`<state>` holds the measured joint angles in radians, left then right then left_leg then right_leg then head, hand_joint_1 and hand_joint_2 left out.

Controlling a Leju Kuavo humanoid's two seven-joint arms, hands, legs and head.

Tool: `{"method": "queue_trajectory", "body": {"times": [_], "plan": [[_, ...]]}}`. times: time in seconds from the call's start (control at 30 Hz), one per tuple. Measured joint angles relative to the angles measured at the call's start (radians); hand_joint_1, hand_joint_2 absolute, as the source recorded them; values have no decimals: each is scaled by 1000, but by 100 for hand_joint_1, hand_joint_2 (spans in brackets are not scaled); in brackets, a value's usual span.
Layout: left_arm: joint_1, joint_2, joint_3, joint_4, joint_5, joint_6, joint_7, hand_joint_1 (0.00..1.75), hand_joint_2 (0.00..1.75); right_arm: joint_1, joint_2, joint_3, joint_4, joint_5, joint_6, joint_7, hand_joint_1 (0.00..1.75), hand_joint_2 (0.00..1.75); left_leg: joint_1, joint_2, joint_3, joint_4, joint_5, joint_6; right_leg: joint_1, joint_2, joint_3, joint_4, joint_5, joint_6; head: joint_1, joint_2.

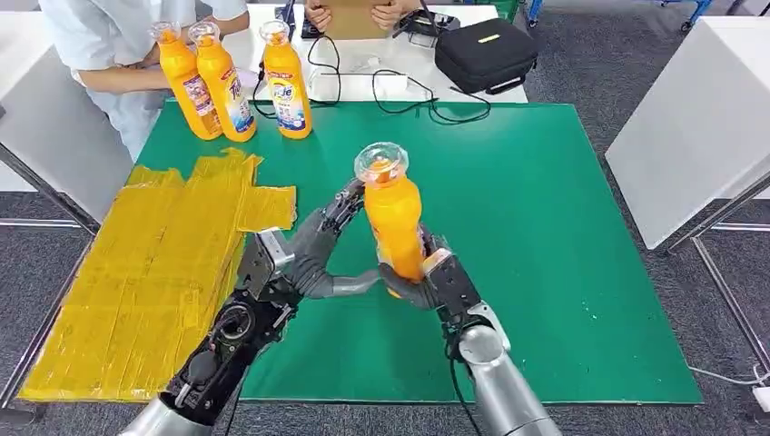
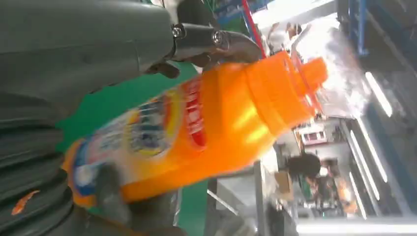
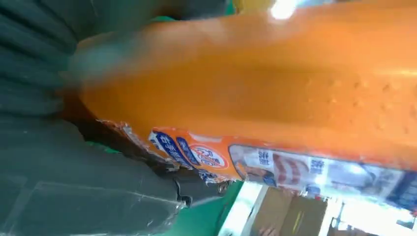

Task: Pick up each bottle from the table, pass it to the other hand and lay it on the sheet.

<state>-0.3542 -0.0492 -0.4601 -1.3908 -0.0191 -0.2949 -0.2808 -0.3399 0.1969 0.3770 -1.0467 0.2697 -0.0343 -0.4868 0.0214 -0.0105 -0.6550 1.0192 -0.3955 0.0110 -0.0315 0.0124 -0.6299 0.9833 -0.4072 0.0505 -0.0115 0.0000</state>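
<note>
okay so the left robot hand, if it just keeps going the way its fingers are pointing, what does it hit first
Most likely the orange bottle held upright by the right robot hand. The left robot hand points up and right toward it, its fingertips already at or touching the bottle's upper side; whether they truly touch is unclear.

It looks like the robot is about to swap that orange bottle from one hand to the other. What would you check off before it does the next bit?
1. Right hand grips the orange bottle at its lower part: ok.
2. Left hand has a grip on the bottle's upper side: not yet; it is still open.
3. Bottle upright, above the green mat: ok.
4. Yellow sheet has bare room for the bottle: ok.
5. Three bottles waiting at the mat's far edge stand out of the path to the sheet: ok.
6. Person beside those bottles stays out of the arms' path: cannot tell.
</note>
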Motion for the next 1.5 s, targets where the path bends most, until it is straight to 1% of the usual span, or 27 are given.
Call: {"method": "queue_trajectory", "body": {"times": [0.13,0.27,0.53,0.63,0.67,0.77,0.93,1.37,1.4,1.43,1.5], "plan": [[-14,-1,-6,13,19,17,-1,0,175,-9,11,77,20,0,9,-21,175,175,0,0,0,0,0,0,0,0,0,0,0,0,0,0],[-17,0,-6,35,36,35,-8,0,175,1,12,161,19,9,-9,-33,175,175,0,0,0,0,0,0,0,0,0,0,0,0,0,0],[-18,5,-5,57,43,36,-21,0,175,3,8,194,17,11,-18,-26,175,175,0,0,0,0,0,0,0,0,0,0,0,0,0,0],[-17,8,-5,65,60,40,-25,2,175,2,6,212,13,48,-41,-26,175,175,0,0,0,0,0,0,0,0,0,0,0,0,0,0],[-15,8,-4,66,65,40,-28,175,175,2,6,218,11,61,-51,-26,175,175,0,0,0,0,0,0,0,0,0,0,0,0,0,0],[-7,10,2,69,92,41,-40,175,175,1,3,238,8,79,-75,-10,175,175,0,0,-1,0,0,0,0,0,0,0,0,0,0,0],[4,10,16,70,141,52,-43,175,175,-4,-2,261,8,61,-107,-2,175,175,0,0,-1,0,0,0,0,0,0,0,0,0,0,0],[16,0,36,64,155,109,-54,175,175,-8,-19,266,-10,36,-177,-5,175,175,0,0,-1,0,0,0,0,0,0,0,0,0,0,0],[17,0,39,63,152,119,-55,175,175,-8,-20,266,-13,38,-183,-5,7,175,0,0,-1,0,0,0,0,0,0,0,0,0,0,0],[18,-2,40,61,135,143,-58,175,175,-8,-23,266,-18,44,-194,-3,0,175,0,0,-1,0,0,0,0,0,-1,0,0,0,0,0],[24,-5,42,48,67,229,-64,175,175,-5,-31,264,-33,55,-229,3,0,175,0,0,-1,0,0,0,0,0,-1,0,0,0,0,0]]}}
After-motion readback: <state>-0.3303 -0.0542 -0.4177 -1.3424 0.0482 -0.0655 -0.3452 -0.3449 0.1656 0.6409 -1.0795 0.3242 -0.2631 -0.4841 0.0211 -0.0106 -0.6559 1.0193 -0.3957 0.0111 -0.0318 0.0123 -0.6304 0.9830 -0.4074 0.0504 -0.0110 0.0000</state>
